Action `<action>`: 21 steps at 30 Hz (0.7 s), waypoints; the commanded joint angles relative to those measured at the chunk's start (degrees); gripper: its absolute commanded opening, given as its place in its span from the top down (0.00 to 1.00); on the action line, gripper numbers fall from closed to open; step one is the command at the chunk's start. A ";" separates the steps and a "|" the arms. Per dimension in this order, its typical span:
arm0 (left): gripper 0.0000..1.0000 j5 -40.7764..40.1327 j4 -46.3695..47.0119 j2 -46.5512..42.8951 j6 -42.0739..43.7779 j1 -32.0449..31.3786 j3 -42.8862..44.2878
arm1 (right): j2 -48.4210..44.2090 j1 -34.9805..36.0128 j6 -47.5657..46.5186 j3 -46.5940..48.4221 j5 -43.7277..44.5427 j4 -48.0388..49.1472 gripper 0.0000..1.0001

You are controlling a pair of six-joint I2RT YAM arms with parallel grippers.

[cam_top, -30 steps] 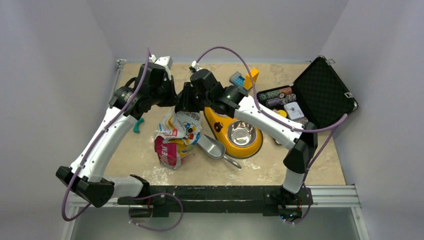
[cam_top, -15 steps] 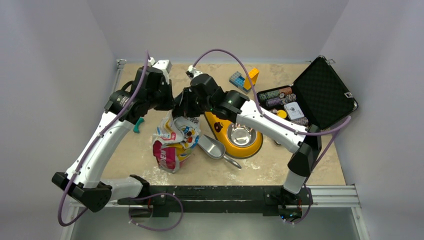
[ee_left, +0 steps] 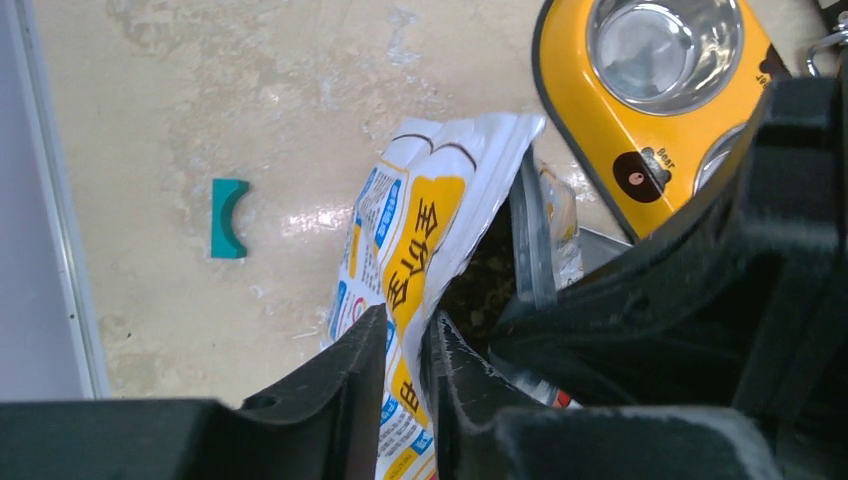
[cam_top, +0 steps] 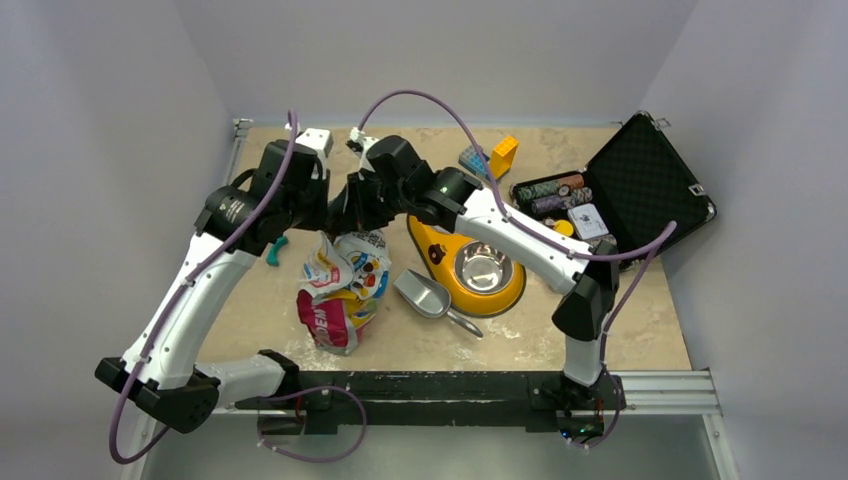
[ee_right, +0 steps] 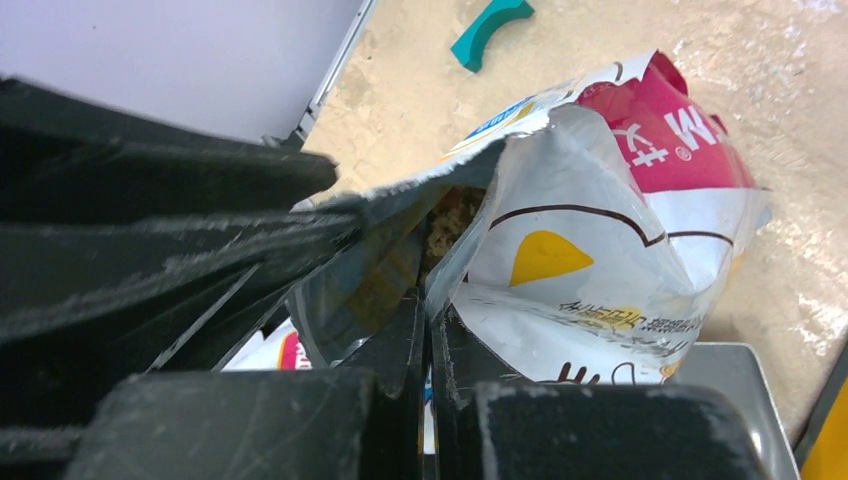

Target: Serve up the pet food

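One table [cam_top: 640,320] is shared by two arms, the left arm [cam_top: 190,300] and the right arm [cam_top: 530,245]. Also counted on it are one open black case [cam_top: 655,180], one printed bag [cam_top: 340,285], one yellow feeder [cam_top: 440,250] with a steel bowl [cam_top: 483,268], one metal scoop [cam_top: 425,295] and one small teal piece [cam_top: 275,250]. The bag is found just left of the feeder, and from overhead its top is hidden under both wrists. Only in the wrist views is its mouth seen spread, with the pet food [ee_right: 450,215] inside. The right jaws are pressed shut on one lip of the bag. The left jaws are parted by a narrow gap, with the other lip lying between them.
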 commanded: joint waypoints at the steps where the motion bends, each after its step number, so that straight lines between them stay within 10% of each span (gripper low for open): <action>1: 0.70 -3.99 -6.43 -2.44 0.52 0.79 1.98 | 0.22 -0.24 -2.86 8.70 -3.83 -0.23 1.00; 12: 0.62 1.01 -4.05 -6.82 -2.46 0.76 -8.13 | -0.56 -0.27 -2.51 8.20 -3.40 0.72 1.00; 21: 1.00 -12.30 -9.12 -7.23 -4.47 0.79 0.24 | 1.93 -0.33 -4.80 14.86 -2.67 -1.35 1.00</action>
